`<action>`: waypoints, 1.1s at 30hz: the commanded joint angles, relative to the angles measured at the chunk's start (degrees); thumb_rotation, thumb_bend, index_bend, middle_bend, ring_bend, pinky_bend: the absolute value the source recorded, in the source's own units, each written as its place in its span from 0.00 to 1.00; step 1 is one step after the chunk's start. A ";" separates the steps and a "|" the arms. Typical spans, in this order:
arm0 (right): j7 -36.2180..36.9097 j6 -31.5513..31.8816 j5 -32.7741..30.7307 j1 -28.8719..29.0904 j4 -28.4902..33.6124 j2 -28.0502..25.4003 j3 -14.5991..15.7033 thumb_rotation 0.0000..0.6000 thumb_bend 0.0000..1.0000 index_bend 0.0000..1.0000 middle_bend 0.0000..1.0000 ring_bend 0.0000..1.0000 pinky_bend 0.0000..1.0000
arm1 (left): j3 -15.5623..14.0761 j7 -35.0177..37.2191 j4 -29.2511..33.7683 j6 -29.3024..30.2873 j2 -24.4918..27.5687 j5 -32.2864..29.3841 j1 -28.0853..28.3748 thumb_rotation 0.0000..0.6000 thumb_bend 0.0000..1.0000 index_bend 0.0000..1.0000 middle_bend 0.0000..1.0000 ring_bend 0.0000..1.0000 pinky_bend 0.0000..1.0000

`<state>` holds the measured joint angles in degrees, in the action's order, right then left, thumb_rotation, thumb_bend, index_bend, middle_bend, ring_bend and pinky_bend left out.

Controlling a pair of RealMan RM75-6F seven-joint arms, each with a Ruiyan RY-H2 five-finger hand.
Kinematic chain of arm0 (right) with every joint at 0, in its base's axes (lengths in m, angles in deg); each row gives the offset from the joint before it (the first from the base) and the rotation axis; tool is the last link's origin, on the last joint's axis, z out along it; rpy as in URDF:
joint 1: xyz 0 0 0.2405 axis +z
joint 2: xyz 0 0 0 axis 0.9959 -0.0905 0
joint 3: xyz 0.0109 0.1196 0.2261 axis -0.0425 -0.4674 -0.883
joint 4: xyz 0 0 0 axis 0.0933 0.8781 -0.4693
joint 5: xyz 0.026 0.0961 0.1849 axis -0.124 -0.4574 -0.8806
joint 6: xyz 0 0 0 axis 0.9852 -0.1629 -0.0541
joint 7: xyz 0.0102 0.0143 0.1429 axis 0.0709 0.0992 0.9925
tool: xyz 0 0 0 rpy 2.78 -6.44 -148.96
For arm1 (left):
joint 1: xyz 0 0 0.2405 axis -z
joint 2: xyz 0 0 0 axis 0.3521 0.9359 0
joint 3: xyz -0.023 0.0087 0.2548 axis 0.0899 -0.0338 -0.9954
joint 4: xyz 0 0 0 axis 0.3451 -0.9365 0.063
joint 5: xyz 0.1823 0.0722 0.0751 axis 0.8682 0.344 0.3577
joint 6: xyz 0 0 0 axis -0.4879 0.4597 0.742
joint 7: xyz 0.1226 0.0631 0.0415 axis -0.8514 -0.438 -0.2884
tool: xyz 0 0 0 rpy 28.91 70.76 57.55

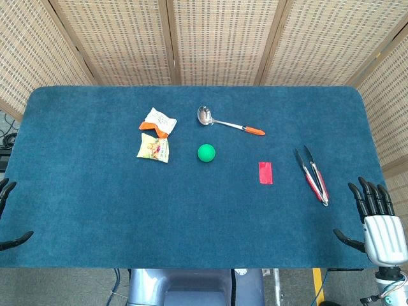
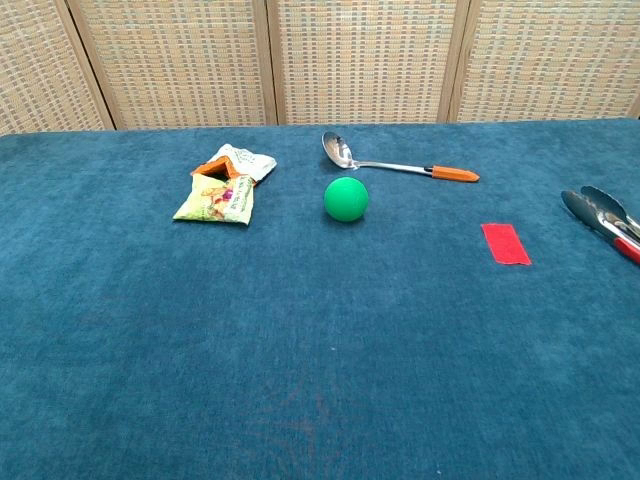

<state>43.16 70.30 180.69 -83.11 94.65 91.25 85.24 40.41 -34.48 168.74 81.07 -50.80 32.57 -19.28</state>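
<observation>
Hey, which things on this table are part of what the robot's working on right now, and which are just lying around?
In play:
- tongs, untouched, nearest the open right robot hand

Lying about:
- ladle
- green ball
- red card
- white snack packet
- yellow snack packet

The left robot hand holds nothing.

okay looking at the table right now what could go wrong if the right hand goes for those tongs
The red-handled metal tongs lie flat on the blue felt table near its right edge, close to the open right hand; a clumsy grasp might nudge them off.

The green ball sits free beside the steel ladle with an orange handle, so a bump could send it rolling.

The left hand shows only at the frame edge, making its position hard to judge.
</observation>
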 commanded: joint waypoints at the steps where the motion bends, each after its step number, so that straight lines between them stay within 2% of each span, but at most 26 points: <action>1: 0.10 -0.23 0.07 0.13 -0.20 0.04 0.06 1.00 0.00 0.00 0.00 0.00 0.00 | 0.06 -0.33 -0.21 0.27 -0.27 0.05 -0.11 1.00 0.00 0.00 0.00 0.00 0.00; 7: 0.34 -2.83 -0.03 1.42 -1.08 0.63 0.33 1.00 0.00 0.02 0.00 0.00 0.00 | 0.52 -0.41 -0.36 0.02 -0.73 -0.74 0.03 1.00 0.00 0.00 0.00 0.00 0.00; 12: 0.89 -9.27 -0.22 6.44 -4.30 2.30 -1.20 1.00 0.00 0.11 0.00 0.00 0.00 | 1.05 -0.35 -0.95 -0.62 -1.29 -1.62 0.42 1.00 0.00 0.00 0.00 0.00 0.00; 14: 4.95 -17.71 -0.92 13.73 -9.09 4.68 -4.03 1.00 0.00 0.17 0.00 0.00 0.00 | 1.89 -0.82 -1.40 -1.08 -2.20 -3.14 0.75 1.00 0.00 0.00 0.00 0.00 0.00; 19: 9.67 -26.30 -1.93 22.06 -19.21 10.33 -6.23 1.00 0.03 0.25 0.00 0.00 0.00 | 3.03 -1.38 -1.43 -1.70 -2.75 -4.92 1.28 1.00 0.00 0.00 0.00 0.00 0.00; 24: 10.22 -31.73 -3.10 26.86 -26.54 14.91 -6.54 1.00 0.10 0.30 0.00 0.00 0.00 | 3.84 -2.49 -1.37 -3.61 -3.10 -7.13 2.15 1.00 0.00 0.00 0.00 0.00 0.00; 33: 8.47 -37.52 -5.68 31.82 -36.10 22.59 -5.89 1.00 0.10 0.32 0.00 0.00 0.00 | 5.01 -5.30 -0.98 -6.95 -3.80 -10.91 3.74 1.00 0.00 0.00 0.00 0.00 0.00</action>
<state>52.30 33.69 175.79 -52.19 60.20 112.28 79.31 45.27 -39.43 167.70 74.56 -54.45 22.10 -15.80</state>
